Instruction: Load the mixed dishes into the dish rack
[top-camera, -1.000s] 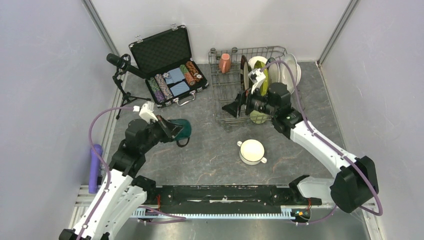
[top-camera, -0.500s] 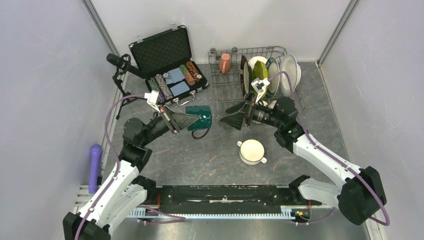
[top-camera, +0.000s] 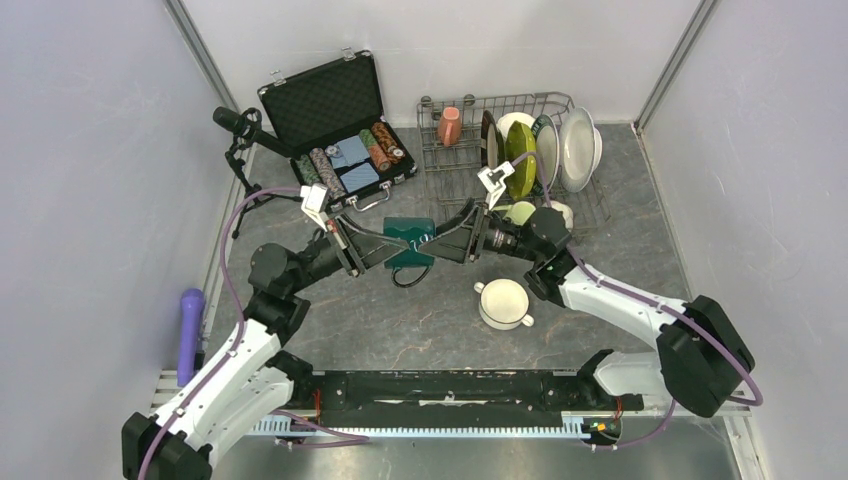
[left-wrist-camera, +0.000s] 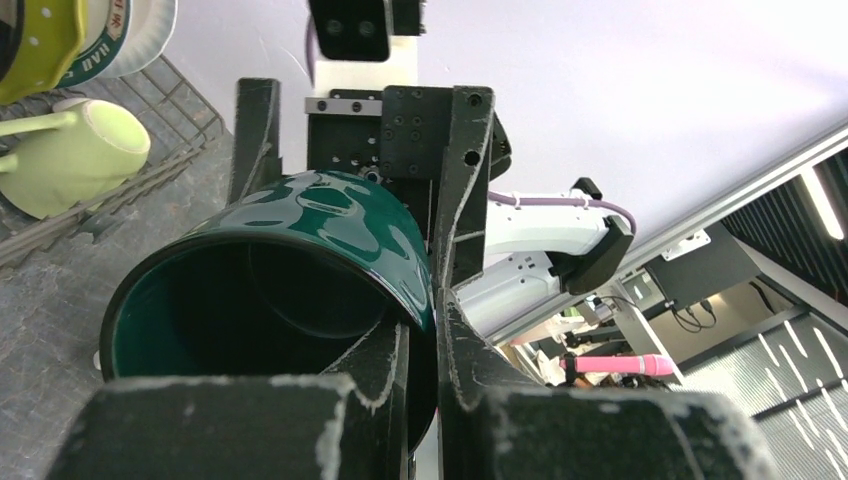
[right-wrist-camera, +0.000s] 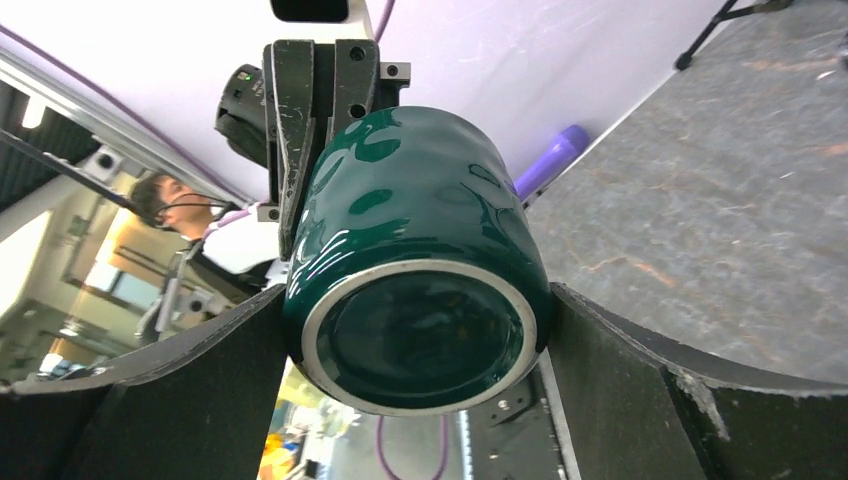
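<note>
Flanking jaws — dark-teal mug (top-camera: 406, 230) half-hidden.

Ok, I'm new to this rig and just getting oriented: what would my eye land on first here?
The glossy dark-teal ceramic mug mid-table, where both arms meet: the left pincer clamps its rim while the open right pincer flanks its base. At the back, the grey wire dish rack holds plates standing on edge.
</note>
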